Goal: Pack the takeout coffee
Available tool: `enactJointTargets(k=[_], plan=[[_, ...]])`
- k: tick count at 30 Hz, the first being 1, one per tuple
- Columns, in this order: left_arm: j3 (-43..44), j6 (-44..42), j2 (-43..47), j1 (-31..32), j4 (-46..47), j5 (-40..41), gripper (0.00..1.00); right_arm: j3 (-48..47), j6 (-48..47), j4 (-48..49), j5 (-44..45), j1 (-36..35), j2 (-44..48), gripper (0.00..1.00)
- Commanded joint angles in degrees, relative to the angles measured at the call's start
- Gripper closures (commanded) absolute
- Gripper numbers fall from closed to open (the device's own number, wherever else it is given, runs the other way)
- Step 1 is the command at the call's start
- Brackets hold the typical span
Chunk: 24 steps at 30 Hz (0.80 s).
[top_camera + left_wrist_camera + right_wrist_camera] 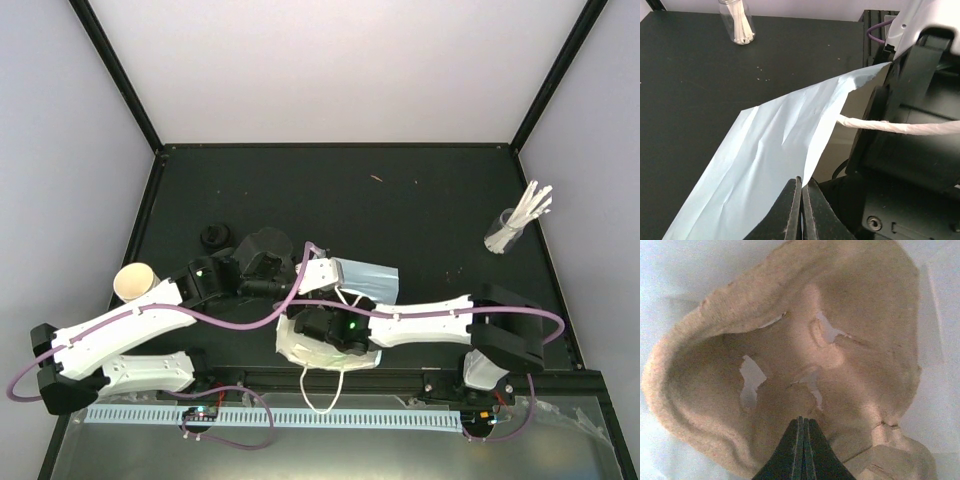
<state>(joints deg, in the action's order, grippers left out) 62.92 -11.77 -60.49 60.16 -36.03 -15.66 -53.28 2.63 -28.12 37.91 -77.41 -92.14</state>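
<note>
Now, bagging the carrier.
Left hand pinches bag; right hand, pressed together, on carrier. Next: cup at desk's left edge.

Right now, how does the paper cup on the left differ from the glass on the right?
The paper cup is cream and opaque; the glass is clear. The cup looks empty; the glass holds white sticks. The cup sits beside the left arm; the glass stands clear of both arms. Both are lidless.
</note>
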Motion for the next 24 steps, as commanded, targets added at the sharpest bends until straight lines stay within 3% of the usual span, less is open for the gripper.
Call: enactJointTargets(k=[1, 17, 24], plan=[[4.0, 1.9, 0.3, 1.4, -0.5, -2.1, 0.98, -0.8, 0.5, 1.4, -1.4, 1.3, -2.8, 0.99], [6.2, 4.2, -0.3, 2.0, -3.7, -1.6, 0.98, -4.3, 4.9, -2.4, 2.4, 5.3, -9.9, 0.99], [5.5, 3.6, -1.0, 2.0, -3.5, 0.0, 0.98, -1.7, 1.9, 0.9, -3.2, 4.7, -2.1, 0.99]])
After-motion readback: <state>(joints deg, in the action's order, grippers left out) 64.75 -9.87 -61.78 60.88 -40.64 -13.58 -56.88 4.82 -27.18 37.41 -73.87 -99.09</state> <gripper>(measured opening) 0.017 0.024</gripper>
